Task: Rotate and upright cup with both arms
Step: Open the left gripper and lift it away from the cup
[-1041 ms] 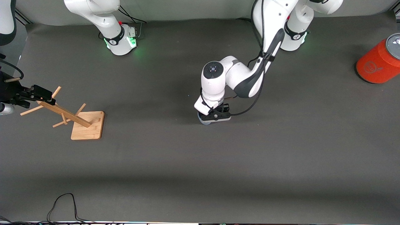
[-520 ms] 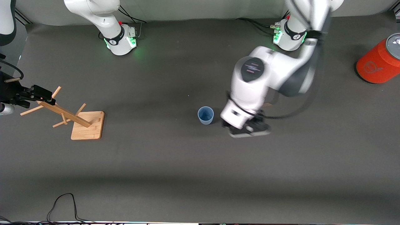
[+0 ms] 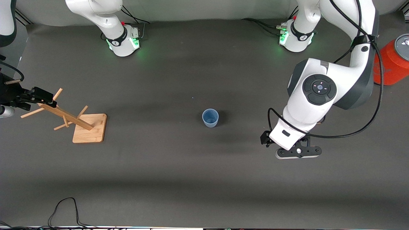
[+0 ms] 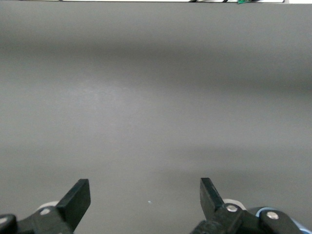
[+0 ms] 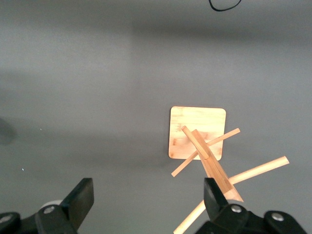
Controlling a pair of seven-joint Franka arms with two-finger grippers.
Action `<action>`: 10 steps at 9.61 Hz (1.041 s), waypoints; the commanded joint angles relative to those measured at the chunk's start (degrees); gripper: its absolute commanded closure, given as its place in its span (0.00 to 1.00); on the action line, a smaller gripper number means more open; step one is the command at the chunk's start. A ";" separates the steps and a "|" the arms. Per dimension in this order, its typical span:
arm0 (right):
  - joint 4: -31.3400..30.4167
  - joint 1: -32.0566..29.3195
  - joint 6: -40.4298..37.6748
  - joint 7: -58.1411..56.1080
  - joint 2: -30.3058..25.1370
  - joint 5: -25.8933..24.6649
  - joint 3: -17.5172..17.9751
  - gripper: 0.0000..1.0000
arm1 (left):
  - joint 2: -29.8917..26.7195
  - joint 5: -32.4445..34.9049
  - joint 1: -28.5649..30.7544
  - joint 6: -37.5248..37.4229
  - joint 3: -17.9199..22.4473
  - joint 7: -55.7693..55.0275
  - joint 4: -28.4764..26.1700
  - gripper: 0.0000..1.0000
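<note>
- Front view: the cup [image 3: 210, 118] stood upright, mouth up, on the dark surface [image 3: 179, 166] about midway between the two arms' ends, free of both grippers.
- The left gripper [image 3: 298, 152] hung over bare surface toward the left arm's end of the table, well apart from the cup. In the front view its black crossbar showed under the white wrist, and a black finger at the side.
- Left wrist view: left gripper [image 4: 145, 197] had its jaws spread wide with nothing between them; only grey surface showed in the gap. One black fingertip [image 4: 78, 196] was visible at each side of the frame.
- The right gripper [image 3: 40, 95] was at the right arm's end of the table, over the top of a wooden peg rack [image 3: 76, 123].
- Right wrist view: right gripper [image 5: 148, 200] was likewise wide open and holding nothing. The rack's square base [image 5: 197, 131] and slanted pegs lay below it, just beside one finger [image 5: 213, 195].
- Whether that finger touched the rack's post could not be told.
- An orange cylinder with a grey lid [image 3: 394, 64] stood at the edge of the surface at the left arm's end, partly hidden by the left arm.
- A black cable [image 3: 65, 210] lay along the surface's edge nearest the front camera.
</note>
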 commanded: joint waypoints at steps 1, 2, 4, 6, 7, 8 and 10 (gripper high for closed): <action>-0.03 0.22 -0.28 1.00 -0.19 -0.60 -0.12 0.00 | -2.43 0.18 3.44 -4.06 -0.12 5.40 0.47 0.00; -0.03 0.22 -0.28 1.08 -0.19 -0.60 -0.12 0.00 | -3.13 0.01 5.37 -5.90 -0.12 6.53 0.47 0.00; -0.12 0.13 -0.28 1.00 -0.19 -0.60 -0.12 0.00 | -6.19 -0.61 8.46 -6.97 -0.21 11.27 -1.45 0.00; -0.03 0.22 -0.28 1.08 -0.27 -0.69 -0.12 0.00 | -11.64 -0.52 7.33 -7.77 3.80 17.08 -8.37 0.00; -0.03 0.13 -0.28 1.00 -0.19 -0.60 -0.12 0.00 | -13.40 -0.61 4.88 -8.72 7.05 17.53 -9.54 0.00; -0.12 0.22 -0.28 1.08 -0.19 -0.60 -0.12 0.00 | -15.86 -0.61 4.51 -8.73 9.00 18.14 -11.73 0.00; -0.03 0.22 -0.28 1.08 -0.19 -0.60 -0.12 0.00 | -22.01 -3.49 5.56 -7.07 11.81 19.82 -18.66 0.00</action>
